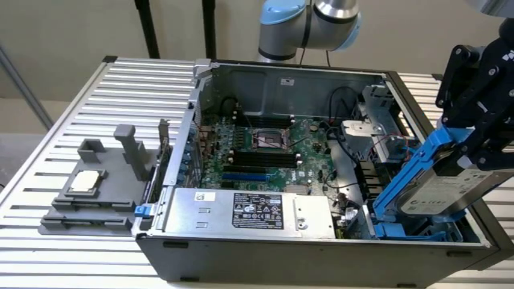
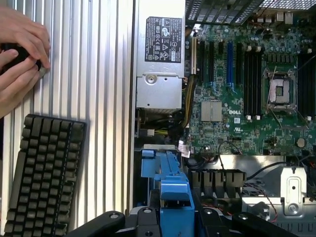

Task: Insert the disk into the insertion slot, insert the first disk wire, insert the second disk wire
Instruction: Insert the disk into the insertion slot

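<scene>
a: blue plastic round a flat silver body, white label on its face. that's the disk, at the exterior view's right. how does it sit against the claw?

b: the black claw is clenched on its upper end, gripping the blue frame. the disk hangs tilted below it, its top leaning toward the exterior view's right. its lower end is down at the insertion slot in the corner of the open computer case. whether it touches the blue rails there, i cannot tell.

a: what does the exterior view bring?

b: from its left: the ribbed metal table, then a matt grey moulded fixture carrying a small square chip. at its right come the full slant of the disk and its printed label.

a: and the wrist view?

b: a person's hands curled round something small and black over the slats, and a black keyboard lying beside the case. it also has the disk edge-on, just its blue frame with the claw's black metal on either side.

a: what do both views have?

b: the boxy silver power supply with its black label. next to it is the green motherboard, with long black slots and a square socket.
</scene>
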`<control>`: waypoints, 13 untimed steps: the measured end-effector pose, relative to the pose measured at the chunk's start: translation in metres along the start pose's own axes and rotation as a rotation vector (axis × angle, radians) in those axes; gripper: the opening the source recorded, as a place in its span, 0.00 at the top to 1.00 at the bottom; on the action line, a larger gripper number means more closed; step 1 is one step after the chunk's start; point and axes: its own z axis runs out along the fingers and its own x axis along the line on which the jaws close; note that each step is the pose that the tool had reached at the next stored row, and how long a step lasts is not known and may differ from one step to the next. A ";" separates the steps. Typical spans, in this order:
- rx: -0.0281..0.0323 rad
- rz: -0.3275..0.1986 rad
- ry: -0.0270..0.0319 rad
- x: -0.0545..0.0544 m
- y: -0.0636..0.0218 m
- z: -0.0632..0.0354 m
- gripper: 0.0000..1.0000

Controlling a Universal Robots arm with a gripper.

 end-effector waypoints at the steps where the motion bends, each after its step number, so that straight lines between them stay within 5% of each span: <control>1: -0.0001 0.000 -0.0001 0.000 0.0000 0.0004 0.68; 13: -0.0077 -0.003 0.0000 -0.001 -0.0011 0.0068 0.68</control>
